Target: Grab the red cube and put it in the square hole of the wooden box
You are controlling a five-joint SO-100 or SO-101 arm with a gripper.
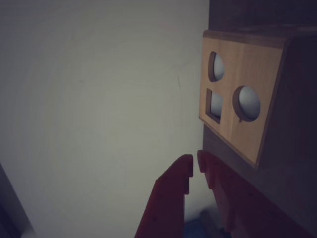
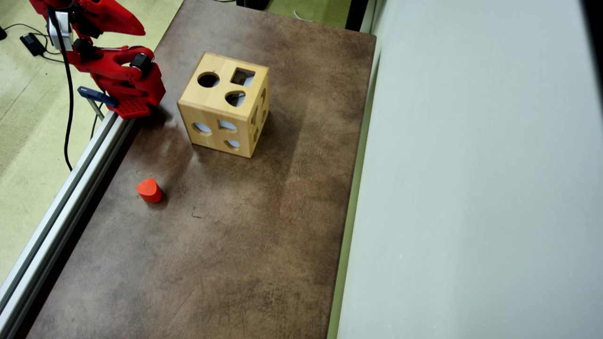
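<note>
The red cube shows in neither view. The wooden box (image 2: 221,106) stands on the brown table, and the square hole (image 2: 242,76) is in its top face, next to a round cut-out and a teardrop cut-out. In the wrist view the wooden box (image 1: 247,99) fills the right side, with the square hole (image 1: 214,105) facing the camera. My red gripper (image 1: 195,161) points up beside the box's lower edge, its fingertips almost touching with nothing between them. In the overhead view the gripper (image 2: 137,30) is folded back above the arm's base at the top left, clear of the box.
A red rounded block with a teardrop face (image 2: 149,190) stands on the table near the left edge. An aluminium rail (image 2: 70,188) runs along that edge. A pale wall panel (image 2: 471,188) borders the table on the right. The arm's base (image 2: 132,106) is clamped at the rail.
</note>
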